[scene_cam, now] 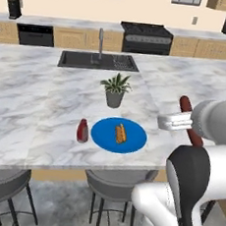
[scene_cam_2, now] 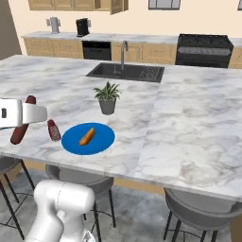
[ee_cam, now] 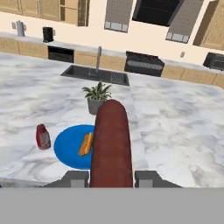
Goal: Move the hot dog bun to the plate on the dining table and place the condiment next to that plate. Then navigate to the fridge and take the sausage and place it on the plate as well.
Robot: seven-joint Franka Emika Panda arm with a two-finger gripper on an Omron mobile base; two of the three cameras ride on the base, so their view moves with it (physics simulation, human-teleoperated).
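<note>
Smooth reddish-brown cylindrical sausage (ee_cam: 111, 144) clamped between the jaws of the two-finger gripper (ee_cam: 111, 178), held in the air at the near edge of the grey-veined white marble counter (scene_cam: 31, 106). Flat round blue plate (scene_cam: 134, 137) on that counter, carrying a small golden-brown hot dog bun (scene_cam: 120, 133). Squat red condiment bottle (scene_cam: 83, 130) just beside the plate's left rim. Spiky green plant in grey pot (scene_cam: 115, 89) behind the plate; black sink (scene_cam: 76, 59) farther back. Grey stools (scene_cam: 112, 181) below the counter edge.
</note>
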